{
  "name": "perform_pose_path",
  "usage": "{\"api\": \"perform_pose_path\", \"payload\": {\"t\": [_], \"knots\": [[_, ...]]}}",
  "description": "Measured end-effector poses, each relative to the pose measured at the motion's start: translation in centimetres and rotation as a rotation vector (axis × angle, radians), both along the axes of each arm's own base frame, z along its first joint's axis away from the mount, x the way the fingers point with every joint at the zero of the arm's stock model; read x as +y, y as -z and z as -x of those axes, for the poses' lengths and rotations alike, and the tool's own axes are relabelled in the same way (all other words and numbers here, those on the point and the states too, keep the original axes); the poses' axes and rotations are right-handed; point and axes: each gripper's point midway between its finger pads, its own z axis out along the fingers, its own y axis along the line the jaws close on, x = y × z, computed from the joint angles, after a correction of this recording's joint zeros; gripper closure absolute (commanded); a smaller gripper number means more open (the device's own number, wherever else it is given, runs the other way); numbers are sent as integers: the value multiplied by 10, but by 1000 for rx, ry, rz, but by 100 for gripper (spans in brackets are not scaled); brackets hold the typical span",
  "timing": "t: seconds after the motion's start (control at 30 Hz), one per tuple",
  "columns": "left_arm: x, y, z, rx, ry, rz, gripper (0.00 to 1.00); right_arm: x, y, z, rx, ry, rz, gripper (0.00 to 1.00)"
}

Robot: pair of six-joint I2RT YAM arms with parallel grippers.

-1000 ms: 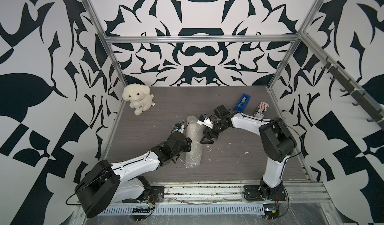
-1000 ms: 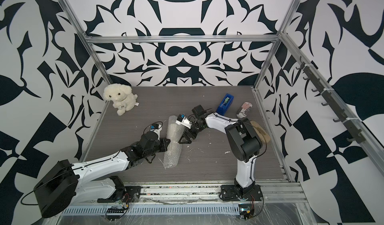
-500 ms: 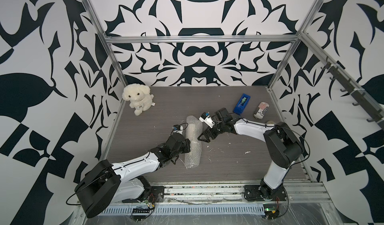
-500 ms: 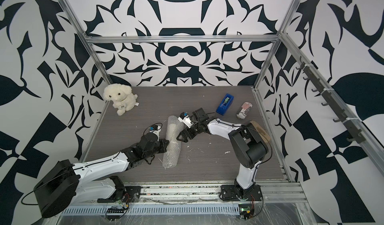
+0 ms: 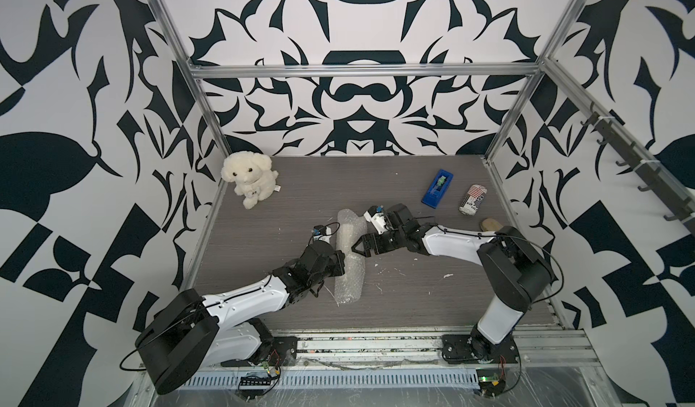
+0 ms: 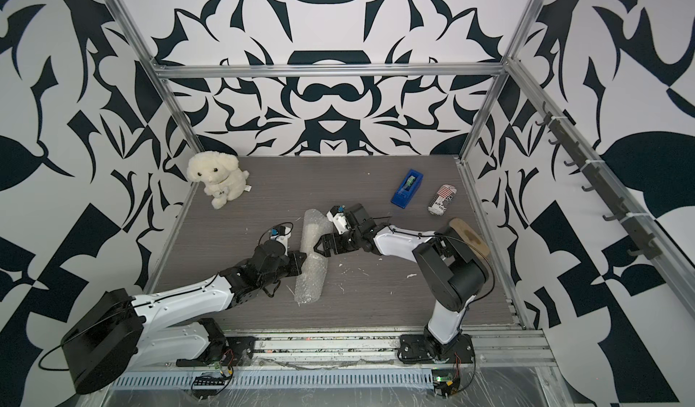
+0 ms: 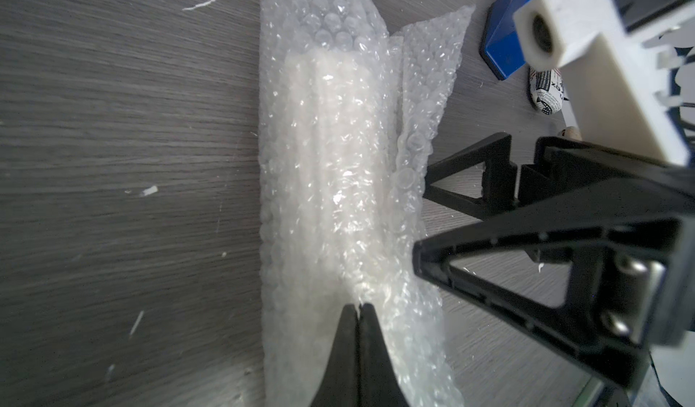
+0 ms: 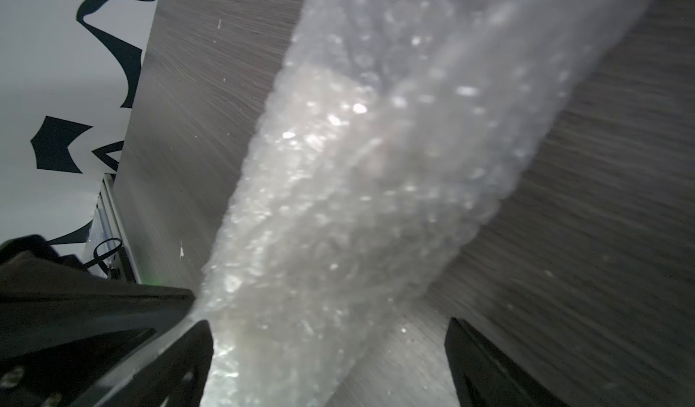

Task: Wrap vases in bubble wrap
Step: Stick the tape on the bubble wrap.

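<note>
Near the middle of the table (image 5: 413, 296), the bubble wrap (image 5: 349, 262) lies rolled into a long tube running twelve to six o'clock. The vase (image 7: 331, 142) shows pale through it, on its side in the twelve o'clock half.

What has changed in the last second is the right gripper (image 5: 361, 246). It was hanging a little way off at three o'clock and has slid in, so its fingertips now sit right at the tube's edge. Its jaws are spread as wide as they go and hold nothing, and I can't tell whether they touch the plastic.

The left gripper (image 7: 357, 310) hasn't budged and stays pinched tight on a fold of wrap at the tube's nine o'clock side.

A loose flap (image 7: 425, 85) stands off the roll toward the right arm, so to my eye the wrapping isn't finished. The roll is pinned, and the free gripper looks placed to catch that flap. If the pinch slips, the tube could unroll.
</note>
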Motion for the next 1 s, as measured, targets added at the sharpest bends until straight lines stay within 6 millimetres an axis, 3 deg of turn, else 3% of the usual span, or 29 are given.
{"api": "perform_pose_path", "payload": {"t": [0.23,0.33,0.43,0.5,0.63,1.0], "knots": [[0,0,0,0,0,1,100,-6,-37,-3,-65,99,-33,1],[0,0,0,0,1,1,100,-11,-44,-5,-71,143,-27,8],[0,0,0,0,1,1,100,-12,-42,2,-50,159,-2,25],[0,0,0,0,1,1,100,-10,-40,8,-36,160,12,43],[0,0,0,0,1,1,100,-6,-39,16,-6,165,32,55],[0,0,0,1,2,1,100,23,-56,25,-25,116,4,54]]}}
